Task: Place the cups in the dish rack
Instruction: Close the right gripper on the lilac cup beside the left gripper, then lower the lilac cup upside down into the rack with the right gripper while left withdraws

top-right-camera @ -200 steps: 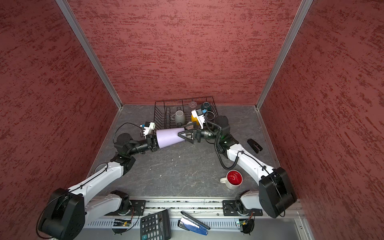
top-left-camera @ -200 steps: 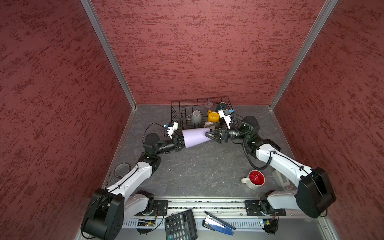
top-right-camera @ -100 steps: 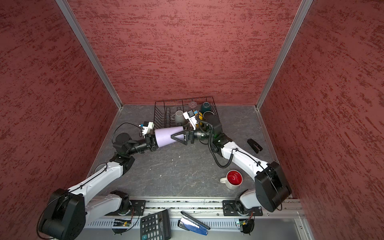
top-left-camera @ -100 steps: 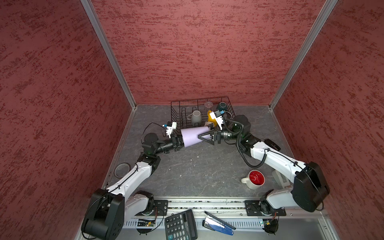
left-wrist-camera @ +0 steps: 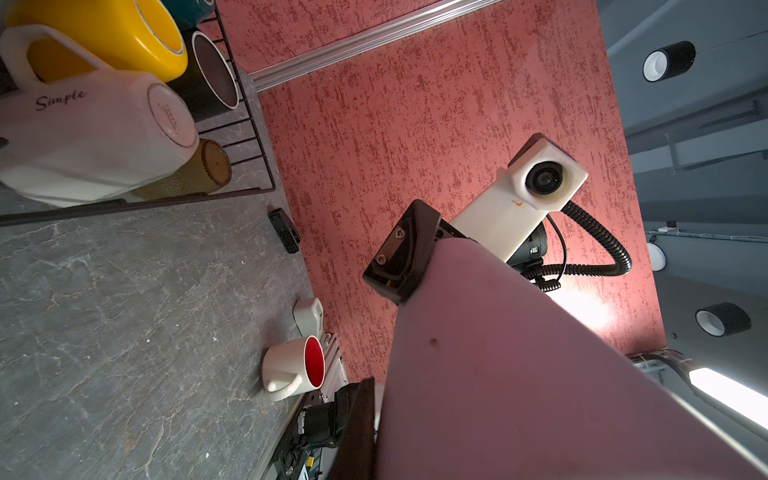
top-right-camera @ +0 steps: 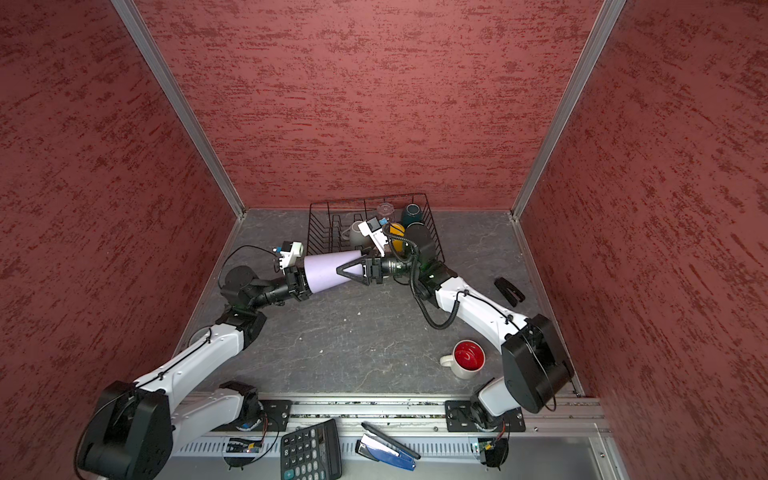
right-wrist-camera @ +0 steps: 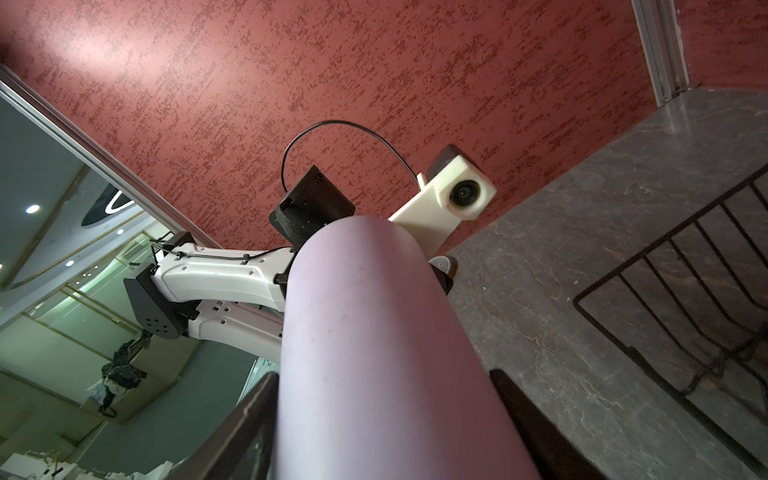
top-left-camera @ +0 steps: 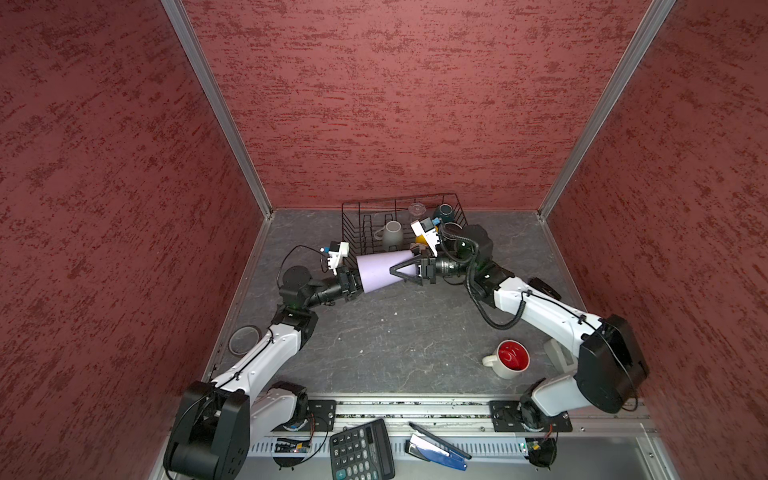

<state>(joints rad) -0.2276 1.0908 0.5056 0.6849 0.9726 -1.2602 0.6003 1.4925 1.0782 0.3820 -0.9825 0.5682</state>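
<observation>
A lavender tumbler (top-left-camera: pixel 380 270) (top-right-camera: pixel 322 272) (right-wrist-camera: pixel 365 353) hangs sideways over the floor in front of the dish rack (top-left-camera: pixel 459 208) (top-right-camera: pixel 316 220). My left gripper (top-left-camera: pixel 358 282) (top-right-camera: pixel 301 280) is shut on its wide rim. At its narrow end my right gripper (top-left-camera: pixel 395 272) (top-right-camera: pixel 338 270) (right-wrist-camera: pixel 382 376) has one jaw on each side, open, with a slim gap at one finger (right-wrist-camera: pixel 519 399). A grey mug (top-left-camera: pixel 391 232), clear glass (top-left-camera: pixel 415 209), teal cup (top-left-camera: pixel 444 212), yellow mug (left-wrist-camera: pixel 112 33), black cup (left-wrist-camera: pixel 208 83), white mug (left-wrist-camera: pixel 95 137) and olive-brown glass (left-wrist-camera: pixel 195 174) are in the rack. A white mug with a red inside (top-left-camera: pixel 511 359) (top-right-camera: pixel 467 359) stands front right.
A calculator (top-left-camera: pixel 361 451) and a blue stapler (top-left-camera: pixel 436 451) lie on the front ledge. A small black object (top-left-camera: pixel 544 286) lies by the right wall, a white block (top-left-camera: pixel 557 353) sits behind the right arm, and a tape ring (top-left-camera: pixel 244 338) lies at the left wall.
My right gripper has moved left over the tumbler's narrow end and its jaws have narrowed around it. The left gripper has kept its hold and drifted slightly.
</observation>
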